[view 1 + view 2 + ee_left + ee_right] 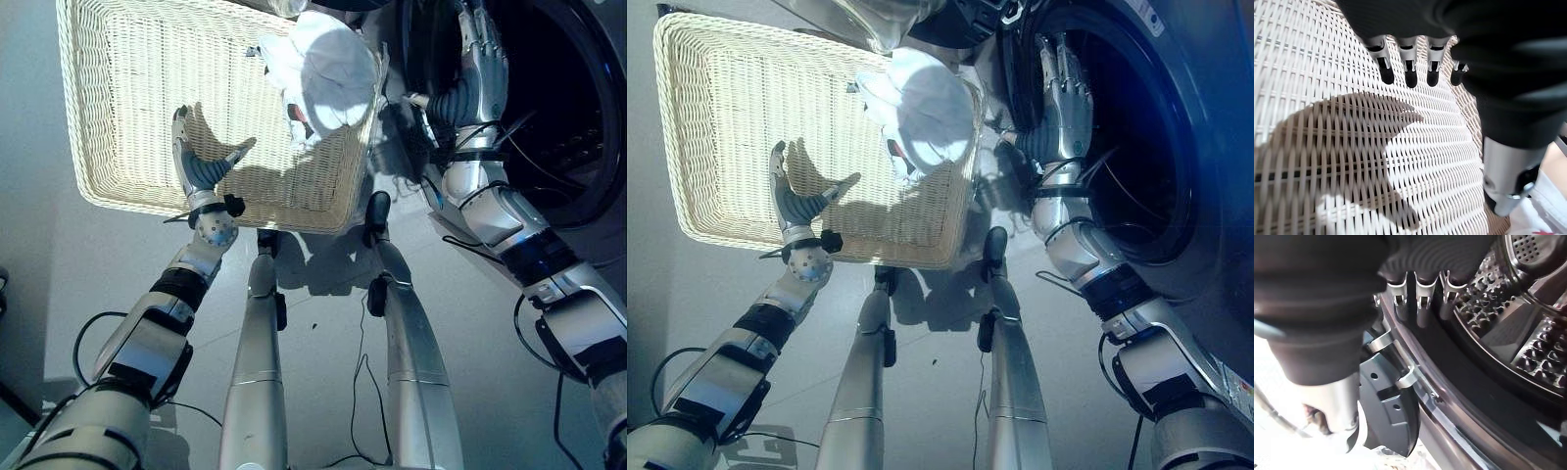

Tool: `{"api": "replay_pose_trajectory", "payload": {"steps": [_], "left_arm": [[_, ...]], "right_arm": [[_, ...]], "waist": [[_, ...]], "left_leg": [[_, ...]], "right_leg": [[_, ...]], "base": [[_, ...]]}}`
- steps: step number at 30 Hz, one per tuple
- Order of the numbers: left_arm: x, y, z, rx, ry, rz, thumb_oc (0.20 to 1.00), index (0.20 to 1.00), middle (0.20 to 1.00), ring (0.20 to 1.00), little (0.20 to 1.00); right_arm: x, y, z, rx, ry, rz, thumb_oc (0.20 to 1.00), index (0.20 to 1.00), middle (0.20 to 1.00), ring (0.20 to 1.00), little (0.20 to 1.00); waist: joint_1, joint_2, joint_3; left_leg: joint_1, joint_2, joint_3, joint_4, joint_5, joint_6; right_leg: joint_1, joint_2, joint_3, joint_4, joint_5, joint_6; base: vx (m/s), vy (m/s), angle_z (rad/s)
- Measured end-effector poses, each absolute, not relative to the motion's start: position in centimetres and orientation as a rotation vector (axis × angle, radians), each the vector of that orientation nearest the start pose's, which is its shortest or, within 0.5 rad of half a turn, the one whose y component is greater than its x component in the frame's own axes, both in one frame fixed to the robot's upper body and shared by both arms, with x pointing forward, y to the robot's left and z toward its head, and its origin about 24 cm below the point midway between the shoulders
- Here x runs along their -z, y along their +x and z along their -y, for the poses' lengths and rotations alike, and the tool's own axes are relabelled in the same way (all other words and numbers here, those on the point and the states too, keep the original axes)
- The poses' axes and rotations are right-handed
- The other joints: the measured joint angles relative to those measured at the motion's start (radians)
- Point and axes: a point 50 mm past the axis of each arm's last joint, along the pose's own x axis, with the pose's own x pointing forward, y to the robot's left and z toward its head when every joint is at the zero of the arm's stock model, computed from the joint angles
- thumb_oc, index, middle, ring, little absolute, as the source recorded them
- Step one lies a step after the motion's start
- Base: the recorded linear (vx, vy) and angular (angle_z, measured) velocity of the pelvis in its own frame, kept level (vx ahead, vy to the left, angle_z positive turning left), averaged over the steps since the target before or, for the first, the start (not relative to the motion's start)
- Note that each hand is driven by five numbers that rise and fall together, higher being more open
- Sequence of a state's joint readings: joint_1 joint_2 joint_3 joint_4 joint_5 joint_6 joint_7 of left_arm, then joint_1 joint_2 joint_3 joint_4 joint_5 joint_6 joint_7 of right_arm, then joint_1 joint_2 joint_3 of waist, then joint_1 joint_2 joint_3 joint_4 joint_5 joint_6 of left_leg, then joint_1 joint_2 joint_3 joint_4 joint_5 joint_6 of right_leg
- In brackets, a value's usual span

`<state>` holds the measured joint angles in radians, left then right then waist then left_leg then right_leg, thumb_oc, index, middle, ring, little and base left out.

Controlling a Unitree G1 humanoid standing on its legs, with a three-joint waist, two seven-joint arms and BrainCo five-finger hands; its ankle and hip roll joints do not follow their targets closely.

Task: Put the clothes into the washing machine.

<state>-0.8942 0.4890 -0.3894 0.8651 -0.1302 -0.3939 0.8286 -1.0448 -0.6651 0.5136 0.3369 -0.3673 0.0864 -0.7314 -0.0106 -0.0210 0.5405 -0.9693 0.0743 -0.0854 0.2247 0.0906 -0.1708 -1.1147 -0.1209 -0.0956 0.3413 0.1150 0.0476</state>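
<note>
Both hands hold nothing: left hand [199, 164] spread flat over the wicker basket [118, 88], right hand [1063, 93] fingers straight at the washer opening [1136, 147]. White clothes [328, 73] lie heaped in the basket's washer-side corner.

Basket [127, 88]: pale woven wicker, ribbed, matt. Clothes [328, 73]: white cloth, soft, creased. Washing machine drum [1528, 338] past right hand fingers [1420, 296]: perforated embossed metal, glossy. Door rim [1459, 396]: smooth dark gloss. Floor [59, 264]: grey, smooth, matt.
</note>
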Motion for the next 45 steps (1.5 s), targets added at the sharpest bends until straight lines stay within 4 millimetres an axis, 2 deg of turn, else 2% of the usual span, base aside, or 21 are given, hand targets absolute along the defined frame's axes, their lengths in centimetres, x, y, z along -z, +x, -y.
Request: {"api": "replay_pose_trajectory", "payload": {"steps": [10, 12, 13, 14, 17, 19, 26, 40, 45], "left_arm": [[-18.9, 38.1, -21.3, -0.61, 0.364, 0.559, 1.0, 1.0, 1.0, 1.0, 1.0], [-19.4, 38.2, -21.0, -0.601, 0.359, 0.571, 1.0, 1.0, 1.0, 1.0, 1.0], [-19.5, 38.3, -21.0, -0.598, 0.358, 0.574, 1.0, 1.0, 1.0, 1.0, 1.0], [-20.0, 38.4, -20.5, -0.583, 0.359, 0.59, 1.0, 1.0, 1.0, 1.0, 1.0], [-20.4, 38.6, -19.8, -0.558, 0.369, 0.606, 1.0, 1.0, 1.0, 1.0, 1.0], [-20.4, 38.6, -19.9, -0.561, 0.371, 0.602, 1.0, 1.0, 1.0, 1.0, 1.0], [-20.2, 38.6, -19.9, -0.562, 0.379, 0.591, 1.0, 1.0, 1.0, 1.0, 1.0], [-19.9, 38.7, -19.3, -0.533, 0.406, 0.59, 1.0, 1.0, 1.0, 1.0, 1.0], [-20.2, 38.8, -19.2, -0.533, 0.402, 0.599, 1.0, 1.0, 1.0, 1.0, 1.0]], "right_arm": [[-30.4, 36.7, 14.8, 0.466, -1.167, 0.954, 1.0, 1.0, 1.0, 1.0, 1.0], [-29.0, 36.9, 12.3, 0.307, -1.321, 0.999, 1.0, 1.0, 1.0, 1.0, 1.0], [-28.5, 36.9, 11.5, 0.266, -1.341, 1.009, 1.0, 1.0, 1.0, 1.0, 1.0], [-27.4, 36.9, 9.7, 0.177, -1.367, 1.025, 1.0, 1.0, 1.0, 1.0, 1.0], [-26.4, 36.6, 7.0, 0.081, -1.353, 1.055, 1.0, 1.0, 1.0, 1.0, 1.0], [-26.5, 36.5, 6.4, 0.071, -1.342, 1.062, 1.0, 1.0, 1.0, 1.0, 1.0], [-28.1, 37.0, 6.4, 0.117, -1.362, 1.075, 1.0, 1.0, 1.0, 1.0, 1.0], [-27.9, 37.3, 6.5, 0.14, -1.368, 1.05, 1.0, 1.0, 1.0, 1.0, 1.0], [-27.4, 38.6, 8.2, 0.254, -1.419, 0.935, 1.0, 1.0, 1.0, 1.0, 1.0]], "waist": [[0.014, 0.007, -0.004], [0.035, 0.011, -0.006], [0.041, 0.011, -0.006], [0.064, 0.013, -0.007], [0.102, 0.013, -0.007], [0.117, 0.013, -0.007], [0.128, 0.013, -0.007], [0.11, 0.013, -0.007], [0.112, 0.013, -0.007]], "left_leg": [[0.014, 0.018, -0.003, -0.011, 0.022, -0.018], [0.018, 0.021, -0.008, -0.023, 0.032, -0.022], [0.018, 0.022, -0.011, -0.025, 0.034, -0.023], [0.016, 0.022, -0.02, -0.03, 0.038, -0.026], [0.013, 0.013, -0.031, -0.04, 0.045, -0.026], [0.013, 0.003, -0.037, -0.042, 0.047, -0.024], [-0.002, -0.011, -0.062, -0.04, 0.05, -0.019], [-0.002, -0.011, -0.064, -0.028, 0.05, -0.019], [-0.003, -0.012, -0.064, -0.027, 0.05, -0.019]], "right_leg": [[-0.003, 0.014, -0.005, 0.021, -0.002, -0.002], [-0.003, 0.016, -0.01, 0.023, -0.002, -0.002], [-0.004, 0.016, -0.013, 0.023, -0.002, -0.003], [-0.004, 0.016, -0.02, 0.023, -0.003, -0.005], [-0.01, 0.005, -0.027, 0.04, -0.014, -0.022], [-0.011, -0.005, -0.03, 0.049, -0.021, -0.03], [-0.01, -0.022, -0.052, 0.051, -0.026, -0.024], [-0.009, -0.022, -0.052, 0.058, -0.026, -0.023], [-0.008, -0.023, -0.052, 0.058, -0.026, -0.023]], "base": [[0.0, -0.02, -0.01], [0.0, 0.0, 0.0], [0.01, 0.002, 0.07], [0.01, 0.0, 0.08], [0.01, -0.005, 0.17], [0.01, -0.009, 0.18], [0.01, -0.014, 0.08], [0.0, 0.0, 0.0], [0.0, 0.0, 0.0]]}}
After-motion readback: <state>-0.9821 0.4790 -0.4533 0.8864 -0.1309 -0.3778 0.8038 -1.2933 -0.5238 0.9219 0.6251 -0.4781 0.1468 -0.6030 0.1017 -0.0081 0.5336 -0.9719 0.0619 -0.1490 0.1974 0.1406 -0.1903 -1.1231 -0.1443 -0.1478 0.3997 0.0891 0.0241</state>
